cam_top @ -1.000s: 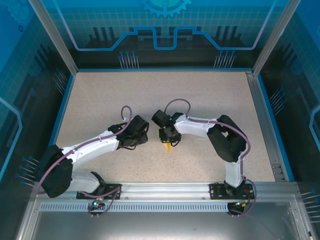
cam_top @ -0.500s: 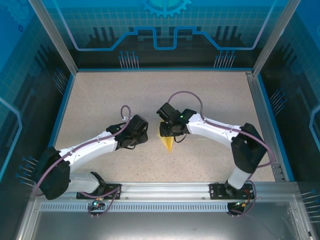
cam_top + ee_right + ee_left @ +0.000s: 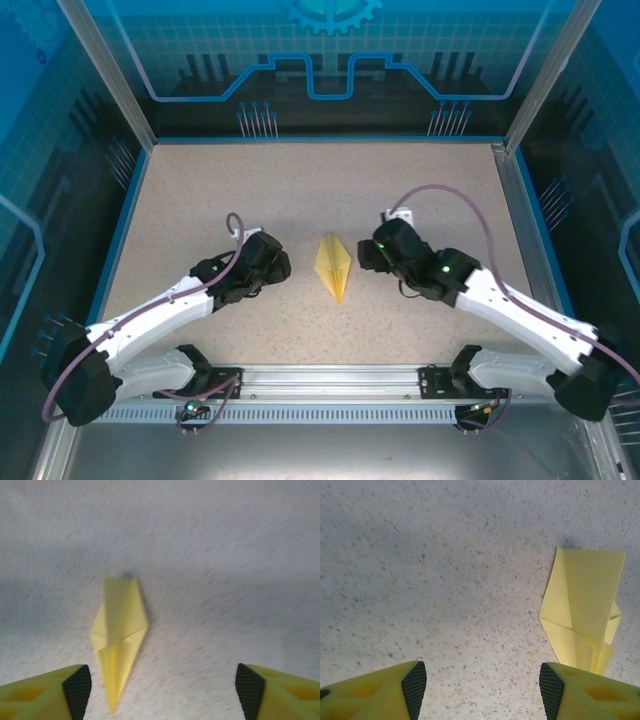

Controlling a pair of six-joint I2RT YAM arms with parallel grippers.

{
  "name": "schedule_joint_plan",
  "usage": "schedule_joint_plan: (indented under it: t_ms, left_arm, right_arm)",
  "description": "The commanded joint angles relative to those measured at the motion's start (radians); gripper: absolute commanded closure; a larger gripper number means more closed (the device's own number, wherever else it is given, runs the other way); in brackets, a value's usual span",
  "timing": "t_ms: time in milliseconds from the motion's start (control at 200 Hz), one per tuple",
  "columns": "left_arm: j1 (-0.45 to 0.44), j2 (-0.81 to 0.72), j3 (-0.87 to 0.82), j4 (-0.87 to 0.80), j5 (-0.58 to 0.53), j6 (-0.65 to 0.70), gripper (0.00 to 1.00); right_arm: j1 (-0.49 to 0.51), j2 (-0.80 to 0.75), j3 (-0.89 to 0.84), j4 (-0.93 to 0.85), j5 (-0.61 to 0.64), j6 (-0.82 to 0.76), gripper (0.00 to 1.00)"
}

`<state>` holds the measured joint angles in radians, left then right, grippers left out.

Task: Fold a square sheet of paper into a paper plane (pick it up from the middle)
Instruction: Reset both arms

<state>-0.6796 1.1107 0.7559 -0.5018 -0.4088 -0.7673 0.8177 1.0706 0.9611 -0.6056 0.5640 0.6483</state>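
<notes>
Blue translucent panels with printed circuit lines are walling in a speckled beige table, its grainy stone-like surface running flat out to a thin blue rim at nine, twelve and three o'clock. A ribbed aluminium rail is closing off the six o'clock edge, where both bases are bolted.

The left arm, white-shelled with black joints and a purple cable, is reaching from seven o'clock toward the centre. The right arm is reaching in high from five o'clock. Wide bare tabletop is lying open all around them, most of all toward twelve o'clock.

The left gripper is sitting at nine o'clock of the paper plane, close beside it but apart, and its jaws are standing released with bare table between the yellow fingers and their black ribbed pads. The right gripper is sitting at three o'clock of the plane, likewise apart, jaws spread and grasping nothing.

The plane is lying loose on the table at the centre, between the two grippers. It is showing as a narrow yellow dart with crisp layered folds, widest mid-body, its blunt tail toward twelve o'clock and its sharp tip pointing toward six o'clock.
</notes>
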Motion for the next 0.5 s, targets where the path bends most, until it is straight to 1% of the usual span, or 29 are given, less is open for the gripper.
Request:
schedule_joint_plan:
  t_ms: [0, 35, 60, 95, 145, 190, 225, 270, 310, 380, 430, 495]
  left_arm:
    - [0.023, -0.039, -0.012, -0.019, -0.156, 0.081, 0.25]
    - [0.036, -0.046, -0.011, -0.017, -0.184, 0.102, 0.21]
    - [0.05, -0.05, -0.011, -0.012, -0.2, 0.12, 0.18]
    - [0.068, -0.052, -0.018, 0.006, -0.221, 0.148, 0.11]
    - [0.1, -0.053, -0.029, 0.042, -0.238, 0.192, 0.05]
    - [0.126, -0.052, -0.034, 0.068, -0.255, 0.224, 0.04]
    - [0.142, -0.052, -0.036, 0.093, -0.264, 0.26, 0.02]
    - [0.163, -0.059, -0.033, 0.113, -0.268, 0.302, 0.02]
    - [0.185, -0.065, -0.032, 0.124, -0.275, 0.321, 0.02]
    - [0.218, -0.065, -0.058, 0.194, -0.28, 0.381, 0.02]
    - [0.246, -0.058, -0.082, 0.244, -0.266, 0.426, 0.02]
    - [0.283, -0.045, -0.096, 0.258, -0.254, 0.458, 0.02]
  right_arm:
    - [-0.063, -0.063, -0.056, -0.008, 0.236, -0.109, 0.07]
    - [-0.093, -0.069, -0.075, 0.006, 0.282, -0.144, 0.01]
    - [-0.12, -0.066, -0.106, 0.024, 0.297, -0.18, 0.0]
    - [-0.165, -0.053, -0.13, 0.052, 0.277, -0.239, 0.01]
    - [-0.229, -0.022, -0.153, 0.061, 0.241, -0.286, 0.01]
    - [-0.283, 0.011, -0.169, 0.078, 0.226, -0.315, 0.01]
    - [-0.312, 0.033, -0.186, 0.103, 0.238, -0.33, 0.01]
    - [-0.35, 0.047, -0.222, 0.166, 0.246, -0.353, 0.0]
    - [-0.381, 0.05, -0.268, 0.256, 0.217, -0.392, 0.0]
    - [-0.444, 0.049, -0.354, 0.418, 0.111, -0.469, 0.0]
    - [-0.475, 0.055, -0.372, 0.455, 0.081, -0.486, 0.01]
    - [-0.496, 0.046, -0.381, 0.491, 0.045, -0.504, 0.01]
